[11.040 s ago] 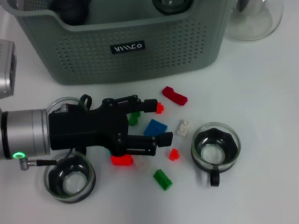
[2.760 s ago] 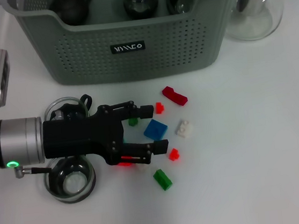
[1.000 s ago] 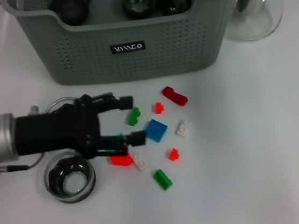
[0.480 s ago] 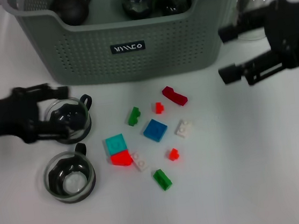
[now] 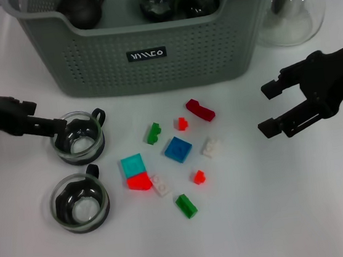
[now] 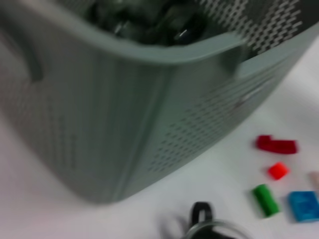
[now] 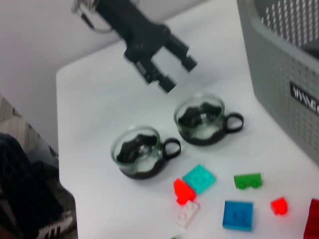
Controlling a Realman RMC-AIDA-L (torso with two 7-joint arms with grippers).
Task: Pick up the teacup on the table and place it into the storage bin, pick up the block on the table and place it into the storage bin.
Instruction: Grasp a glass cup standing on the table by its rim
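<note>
Two glass teacups with black handles stand at the table's left, one nearer the bin (image 5: 78, 137) (image 7: 200, 119) and one closer to me (image 5: 79, 203) (image 7: 139, 152). Several small blocks lie in the middle, among them a teal one (image 5: 133, 165) (image 7: 199, 178), a blue one (image 5: 178, 149) and a dark red one (image 5: 200, 110) (image 6: 276, 144). The grey-green storage bin (image 5: 150, 50) (image 6: 114, 114) at the back holds several dark teacups. My left gripper (image 5: 46, 116) (image 7: 178, 73) is open and empty, just left of the farther teacup. My right gripper (image 5: 265, 108) is open and empty, right of the blocks.
A clear glass carafe (image 5: 294, 9) stands right of the bin, behind the right arm. The table's left edge (image 7: 60, 114) drops off beyond the teacups, with a person's dark-trousered legs below it.
The left gripper has moved left from over the blocks to the farther teacup. The right gripper has moved from beside the bin to the right of the blocks.
</note>
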